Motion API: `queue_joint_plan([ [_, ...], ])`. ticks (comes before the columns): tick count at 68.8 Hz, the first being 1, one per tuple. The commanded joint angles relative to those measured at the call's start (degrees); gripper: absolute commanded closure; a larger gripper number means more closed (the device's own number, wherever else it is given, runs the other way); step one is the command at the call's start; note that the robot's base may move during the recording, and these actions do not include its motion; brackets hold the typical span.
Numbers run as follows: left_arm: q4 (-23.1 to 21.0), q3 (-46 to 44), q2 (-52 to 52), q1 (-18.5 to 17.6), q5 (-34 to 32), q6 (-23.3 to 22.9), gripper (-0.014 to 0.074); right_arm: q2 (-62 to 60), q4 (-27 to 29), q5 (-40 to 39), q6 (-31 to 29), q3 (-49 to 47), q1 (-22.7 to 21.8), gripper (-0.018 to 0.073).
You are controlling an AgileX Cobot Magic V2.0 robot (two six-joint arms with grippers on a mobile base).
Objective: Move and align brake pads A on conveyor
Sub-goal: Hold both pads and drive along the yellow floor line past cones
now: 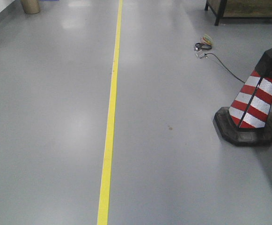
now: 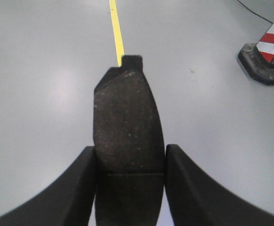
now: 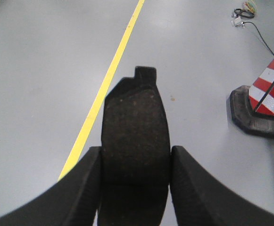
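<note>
My left gripper [image 2: 130,155] is shut on a dark brake pad [image 2: 127,122], which sticks out forward between the two fingers above the grey floor. My right gripper [image 3: 136,155] is shut on a second dark brake pad [image 3: 136,125], held the same way. Each pad shows a small tab at its far end. The conveyor is out of view in all three views. The left gripper does not show in the front view.
A yellow floor line [image 1: 110,112] runs down the grey floor. A red-and-white traffic cone [image 1: 255,101] on a black base stands at the right, with a cable [image 1: 220,63] behind it. Part of my right gripper is at the far right.
</note>
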Motion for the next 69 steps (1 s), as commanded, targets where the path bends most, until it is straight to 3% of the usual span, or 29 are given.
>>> queue_joint_plan([
  [1, -0.7, -1.6, 0.2, 0.0, -4.9, -0.2, 0.0603, 0.3, 0.1, -5.2, -0.3, -1.8, 0.1, 0.0564],
  [69, -0.7, -1.6, 0.2, 0.0, -4.9, -0.2, 0.0603, 0.3, 0.5, -5.2, -0.3, -1.8, 0.1, 0.0564],
])
